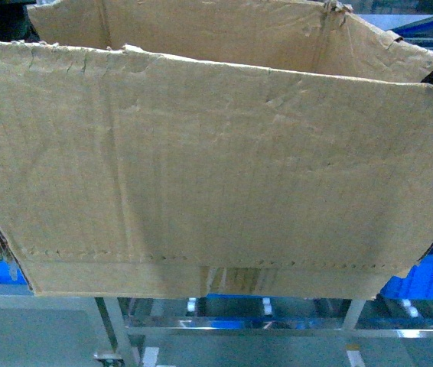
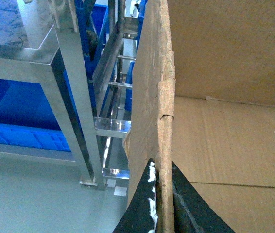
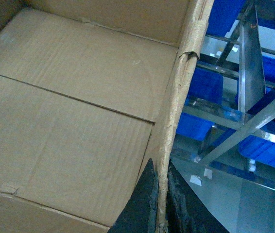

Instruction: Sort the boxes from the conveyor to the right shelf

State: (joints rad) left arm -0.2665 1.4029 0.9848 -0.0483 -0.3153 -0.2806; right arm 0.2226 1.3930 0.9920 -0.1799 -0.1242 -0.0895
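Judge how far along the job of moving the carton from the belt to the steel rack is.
Done: the carton is picked up, hanging clear above the rack bars; no belt is in view. In hand: the left tool and right tool each pinch a side wall of the carton at its top edge. Left: set the carton on a shelf and let go. The carton is empty inside.

My view ahead is walled off by the big brown corrugated cardboard carton [image 1: 201,168]; only a low strip under it shows. The carton's hollow inside [image 3: 64,121] is open room. Outside either wall, slanted shiny steel rack posts [image 2: 74,107] and blue plastic bins [image 3: 198,107] crowd close.
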